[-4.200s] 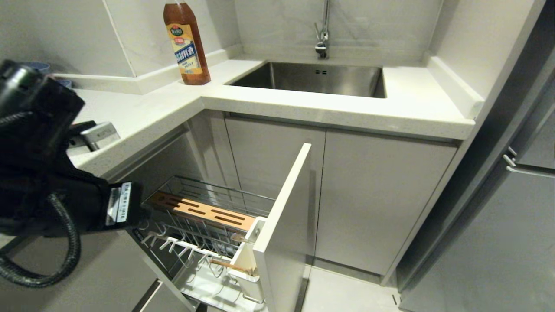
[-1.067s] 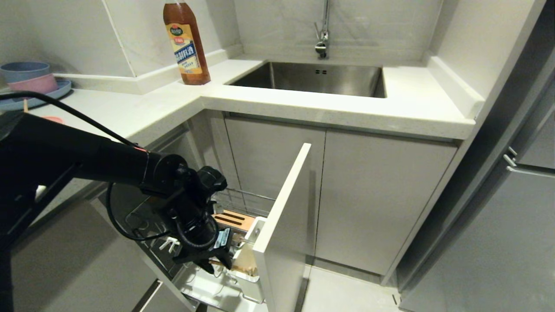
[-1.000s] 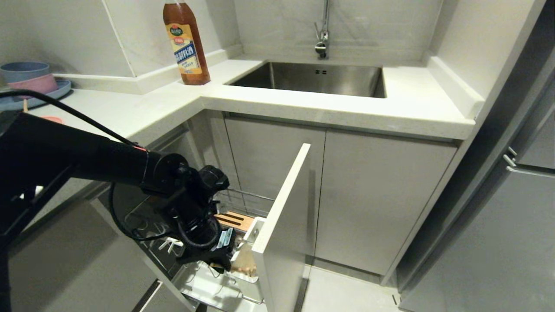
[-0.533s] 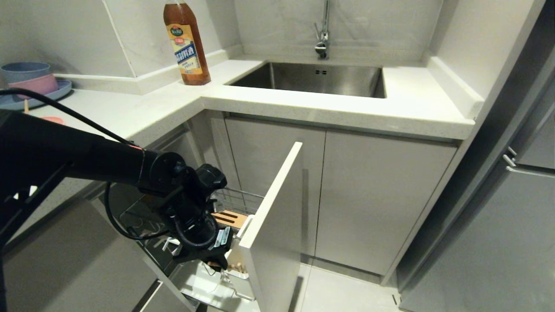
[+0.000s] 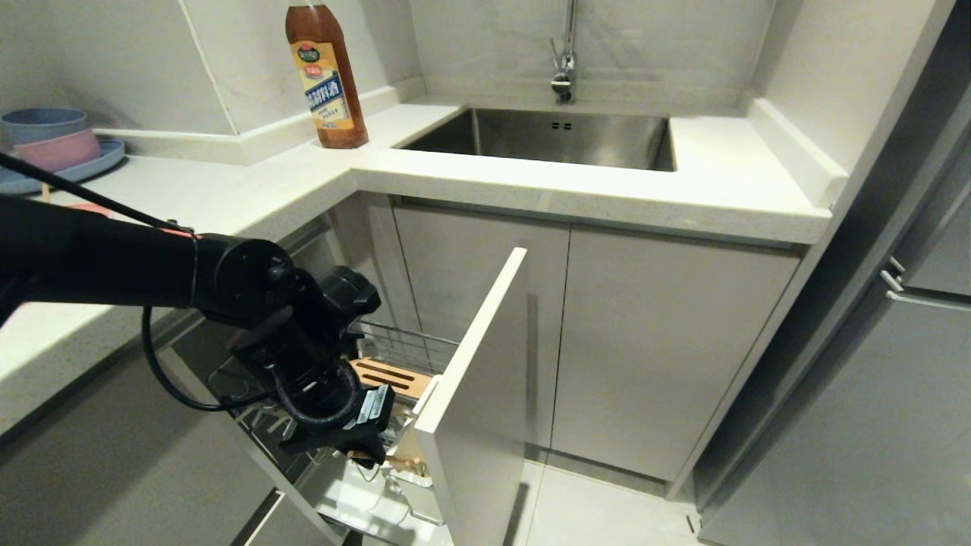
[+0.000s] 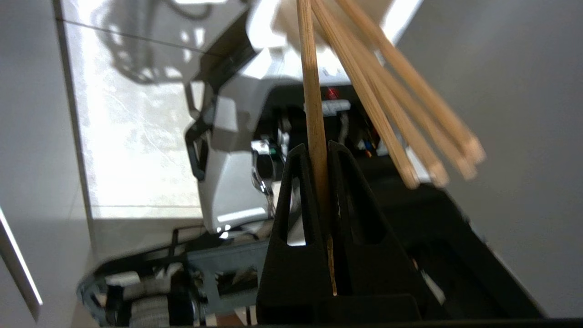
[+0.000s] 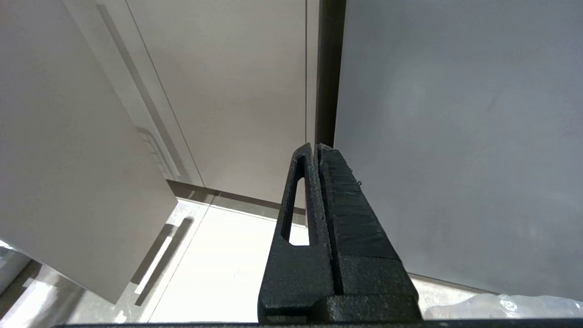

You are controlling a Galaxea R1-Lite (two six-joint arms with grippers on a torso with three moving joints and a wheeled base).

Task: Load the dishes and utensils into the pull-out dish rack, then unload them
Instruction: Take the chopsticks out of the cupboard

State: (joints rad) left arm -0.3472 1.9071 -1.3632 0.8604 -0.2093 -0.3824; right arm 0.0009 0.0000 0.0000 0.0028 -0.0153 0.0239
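The pull-out dish rack stands open below the counter: chrome wire basket (image 5: 402,345), slotted wooden block (image 5: 391,375), white drip tray (image 5: 353,493) and tall front panel (image 5: 478,379). My left gripper (image 5: 364,455) reaches down just behind the panel, over the utensil cup (image 5: 413,462). In the left wrist view the left gripper (image 6: 319,148) is shut on one light wooden chopstick (image 6: 312,91), whose far end runs toward the white cup (image 6: 273,27). Other wooden sticks (image 6: 401,114) fan out beside it. My right gripper (image 7: 317,146) is shut and empty, pointing roughly level. The dishes are in view.
A sauce bottle (image 5: 326,76) stands at the counter's corner, by the steel sink (image 5: 546,136) and tap (image 5: 563,53). A blue plate with small blue and pink bowls (image 5: 45,140) sits far left. Grey cabinet doors (image 5: 652,341) and a tall grey appliance (image 5: 910,379) close the right.
My left gripper, shut on the chopstick, has come down and moved sideways. The rack's front panel has shifted left, toward the cabinet. Four seconds ago the arm was up by the counter.
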